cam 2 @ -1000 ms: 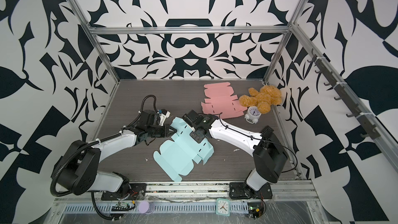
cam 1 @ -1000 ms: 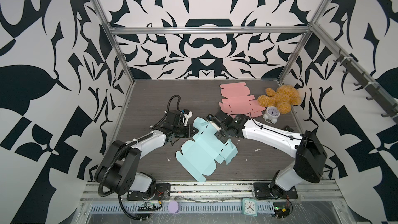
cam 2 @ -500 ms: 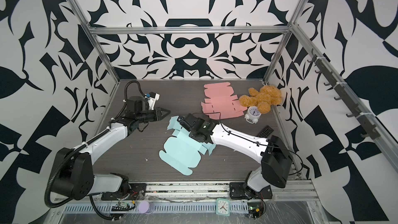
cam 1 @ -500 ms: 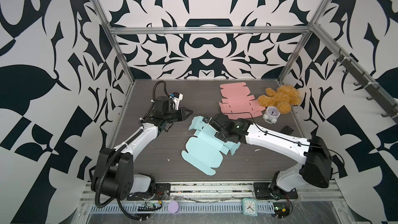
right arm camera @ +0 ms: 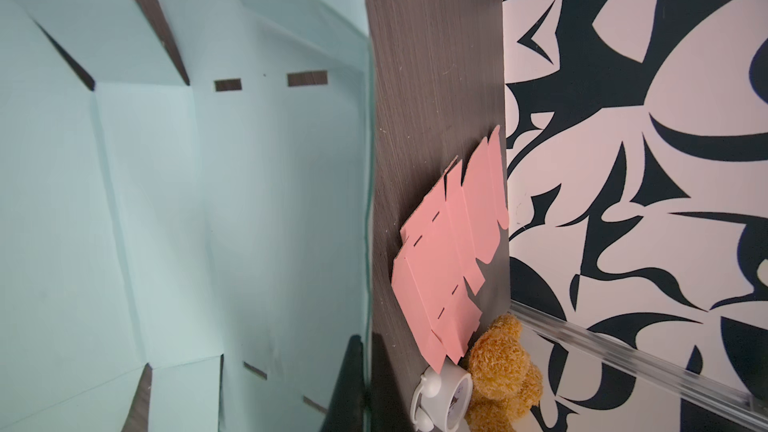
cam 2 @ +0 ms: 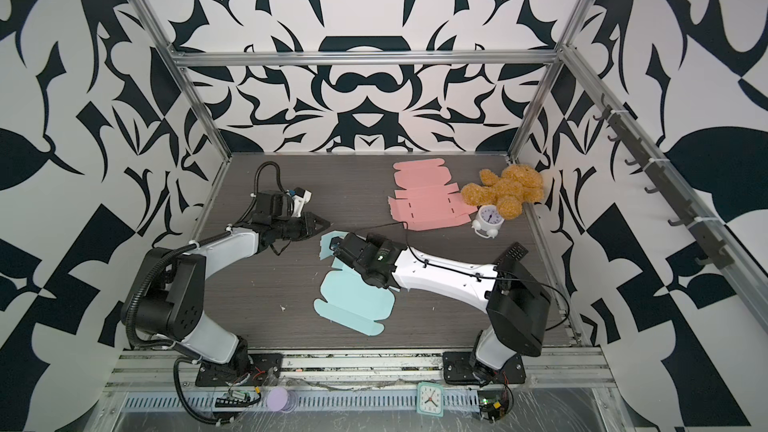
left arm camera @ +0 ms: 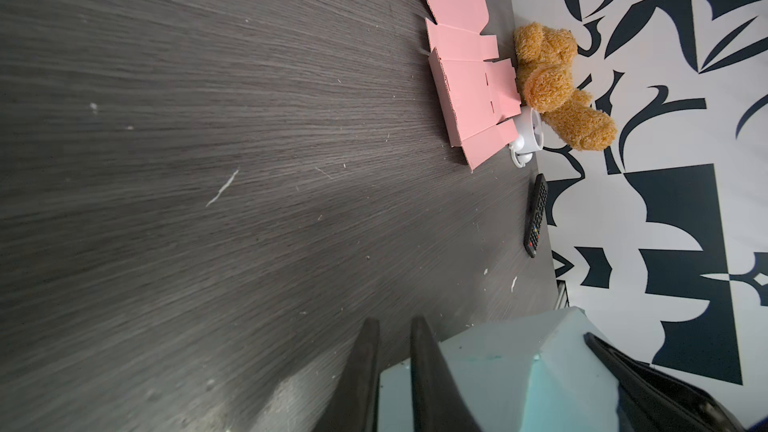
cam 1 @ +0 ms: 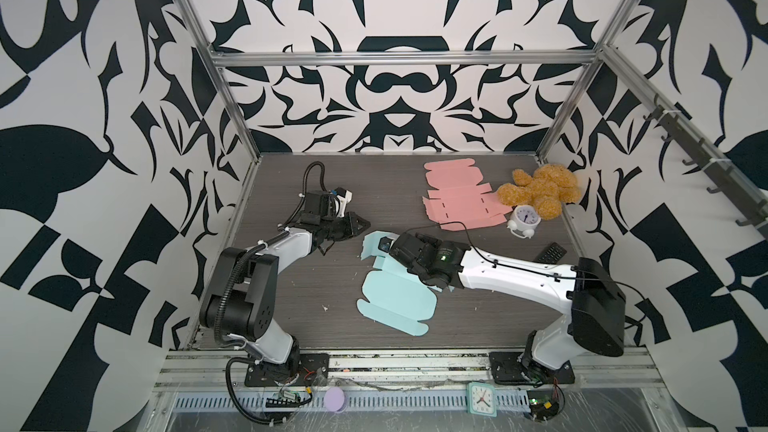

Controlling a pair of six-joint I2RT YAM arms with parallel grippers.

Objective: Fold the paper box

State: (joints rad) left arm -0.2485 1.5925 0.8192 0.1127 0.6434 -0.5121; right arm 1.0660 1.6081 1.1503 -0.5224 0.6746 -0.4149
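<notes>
The paper box (cam 1: 395,305) (cam 2: 353,305) is a light blue die-cut blank in the middle of the table. Its near panel lies flat and its far part is lifted. My right gripper (cam 1: 388,248) (cam 2: 338,248) (right arm camera: 365,351) is shut on one edge of the blank; in the right wrist view one dark finger (right arm camera: 353,367) shows against the paper (right arm camera: 208,201). My left gripper (cam 1: 365,224) (cam 2: 326,224) (left arm camera: 395,322) sits low, just left of the raised blue flap (left arm camera: 498,367). Its jaws are open by a narrow gap, with nothing between the tips.
A pink flat blank (cam 1: 457,197) lies at the back right beside a brown teddy bear (cam 1: 540,191) and a white alarm clock (cam 1: 524,220). A black remote (cam 1: 550,252) lies near the right wall. A teal clock (cam 1: 482,397) sits on the front rail.
My left gripper let go of the blue flap, drew back to the rear left, and its jaws parted a little. My right gripper turned the blank and lifted its far part.
</notes>
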